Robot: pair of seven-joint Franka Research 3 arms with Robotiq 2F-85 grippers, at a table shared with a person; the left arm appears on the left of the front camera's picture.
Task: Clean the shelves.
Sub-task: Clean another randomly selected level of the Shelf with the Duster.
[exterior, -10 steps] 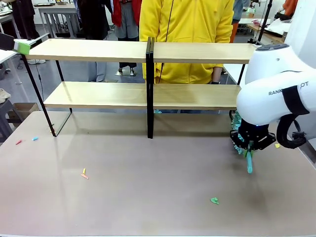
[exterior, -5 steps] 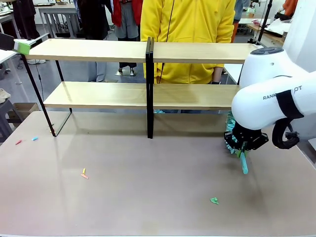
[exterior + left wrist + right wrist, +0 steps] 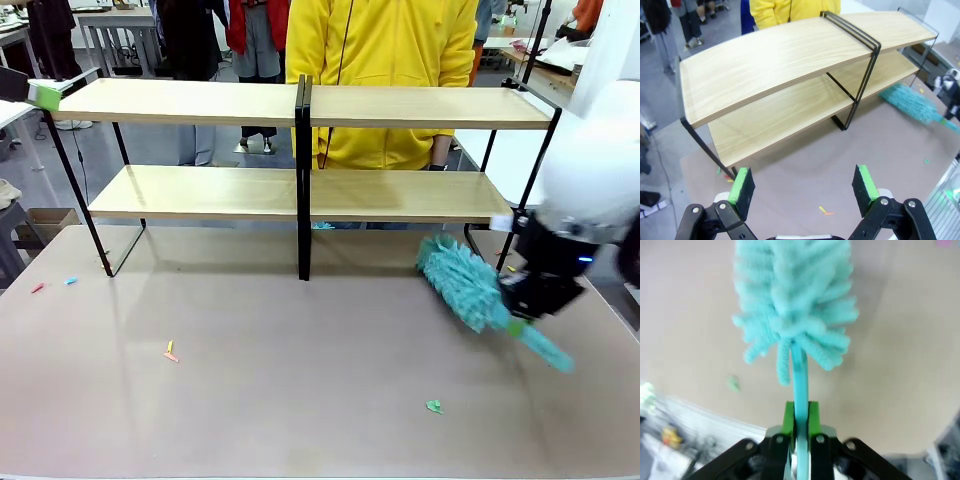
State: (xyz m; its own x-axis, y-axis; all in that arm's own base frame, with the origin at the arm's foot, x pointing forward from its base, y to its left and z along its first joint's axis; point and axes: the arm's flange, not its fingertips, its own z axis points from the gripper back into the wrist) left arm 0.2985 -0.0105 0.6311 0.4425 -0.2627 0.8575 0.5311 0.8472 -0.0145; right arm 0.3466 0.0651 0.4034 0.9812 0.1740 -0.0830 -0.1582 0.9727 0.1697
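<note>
The right pincer (image 3: 800, 427) is clenched on the thin stem of a teal duster (image 3: 462, 283), its green pads (image 3: 788, 419) pressed against either side of the handle so that the fluffy head sticks straight out ahead of the fingers. In the front view the duster lies tilted, its head raised toward the right end of the lower board and its handle tip trailing low over the table (image 3: 300, 400); that slant looks meant to bring the fibres up to board height, though the head is not yet touching any wood. The left pincer (image 3: 805, 187) hangs released, jaws wide apart with nothing between them, high off the left end of the shelves (image 3: 300, 195), probably parked there to stay out of the sweep. The shelves stand at the far side of the table, two long light-wood boards in a thin black frame with a central post, and a person in a yellow top (image 3: 380, 70) stands just behind them. Both boards look bare (nothing rests on either tier, so no clutter would block a wipe). The table carries a few bits of litter: a green scrap (image 3: 434, 406) near the front and small orange bits (image 3: 170, 352) to the left.
</note>
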